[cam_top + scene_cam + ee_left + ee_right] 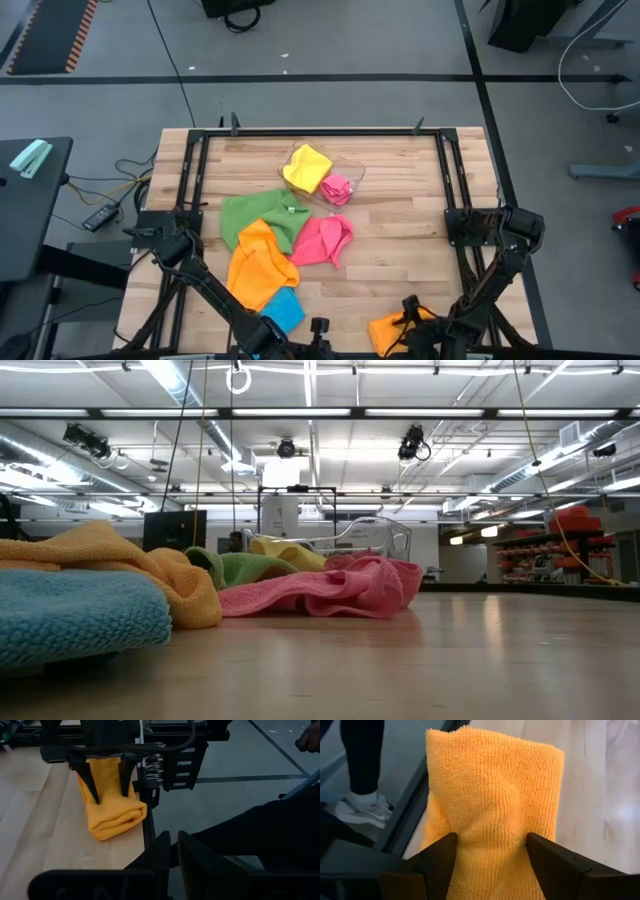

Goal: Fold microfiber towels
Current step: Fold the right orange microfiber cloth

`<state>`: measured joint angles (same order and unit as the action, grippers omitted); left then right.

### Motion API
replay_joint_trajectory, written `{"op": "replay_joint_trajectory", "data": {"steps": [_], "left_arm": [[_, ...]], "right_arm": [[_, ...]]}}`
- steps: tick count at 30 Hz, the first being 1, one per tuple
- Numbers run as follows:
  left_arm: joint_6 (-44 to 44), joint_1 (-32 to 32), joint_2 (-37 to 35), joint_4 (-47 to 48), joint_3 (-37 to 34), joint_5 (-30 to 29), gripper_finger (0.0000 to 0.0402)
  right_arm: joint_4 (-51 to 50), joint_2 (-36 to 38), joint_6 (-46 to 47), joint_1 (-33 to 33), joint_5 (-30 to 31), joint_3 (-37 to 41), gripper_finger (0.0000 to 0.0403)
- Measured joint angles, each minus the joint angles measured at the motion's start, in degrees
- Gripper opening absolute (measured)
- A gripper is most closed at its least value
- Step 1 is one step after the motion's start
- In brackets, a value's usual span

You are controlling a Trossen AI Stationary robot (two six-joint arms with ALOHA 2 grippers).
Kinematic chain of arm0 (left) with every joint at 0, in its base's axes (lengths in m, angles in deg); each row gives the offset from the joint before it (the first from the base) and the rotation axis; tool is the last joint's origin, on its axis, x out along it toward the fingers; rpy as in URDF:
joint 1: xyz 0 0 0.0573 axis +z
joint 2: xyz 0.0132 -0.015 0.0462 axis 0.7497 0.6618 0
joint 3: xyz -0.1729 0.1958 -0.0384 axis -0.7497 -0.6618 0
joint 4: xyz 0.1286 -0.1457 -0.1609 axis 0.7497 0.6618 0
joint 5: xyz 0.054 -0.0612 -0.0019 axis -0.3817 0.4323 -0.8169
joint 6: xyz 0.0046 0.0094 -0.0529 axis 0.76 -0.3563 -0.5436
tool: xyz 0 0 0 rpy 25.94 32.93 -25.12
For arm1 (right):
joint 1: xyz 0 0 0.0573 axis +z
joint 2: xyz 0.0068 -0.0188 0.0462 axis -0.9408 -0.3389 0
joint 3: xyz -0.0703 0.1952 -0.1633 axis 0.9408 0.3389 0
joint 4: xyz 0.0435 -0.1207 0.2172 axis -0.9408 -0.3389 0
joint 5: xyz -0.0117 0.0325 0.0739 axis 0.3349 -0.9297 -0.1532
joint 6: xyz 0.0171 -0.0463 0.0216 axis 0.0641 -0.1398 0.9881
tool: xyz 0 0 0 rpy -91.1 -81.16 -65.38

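One folded orange towel (pixel 490 805) was lying under the open right end effector (pixel 490 850) at the tabletop's (pixel 400 250) near edge, while the left end effector (pixel 172 852) sat clenched, empty.

We count 7 towels: 2 orange (pixel 262 263) (pixel 395 332), 2 pink (pixel 325 240) (pixel 337 187). 1 each green (pixel 255 212), yellow (pixel 307 166), blue (pixel 283 309); 1 clear tray (pixel 355 170).

My wooden table (pixel 400 260) fills the middle; a clear plastic tray (pixel 352 170) sits toward twelve o'clock. Someone's white shoe (pixel 362 810) stands on the grey floor (pixel 330 100) past the table's edge.
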<state>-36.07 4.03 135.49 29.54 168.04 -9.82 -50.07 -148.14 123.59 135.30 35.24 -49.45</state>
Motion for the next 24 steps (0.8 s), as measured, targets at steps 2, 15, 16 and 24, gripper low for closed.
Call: {"op": "replay_joint_trajectory", "data": {"steps": [2,15,16,24], "left_arm": [[0.00,0.00,0.00,0.00,0.00,-0.02,0.0045],[0.04,0.00,0.00,0.00,0.00,0.00,0.0045],[0.02,0.00,0.00,0.00,0.00,-0.01,0.0046],[0.02,0.00,0.00,0.00,0.00,-0.02,0.0044]], "right_arm": [[-0.09,0.00,0.02,-0.54,-0.04,0.00,0.0252],[1.89,3.56,2.09,-0.97,-2.94,-2.04,0.0252],[1.76,3.53,1.70,-0.91,-3.01,-2.63,0.0252],[3.50,3.27,-0.12,1.33,-3.77,-5.42,0.0252]]}}
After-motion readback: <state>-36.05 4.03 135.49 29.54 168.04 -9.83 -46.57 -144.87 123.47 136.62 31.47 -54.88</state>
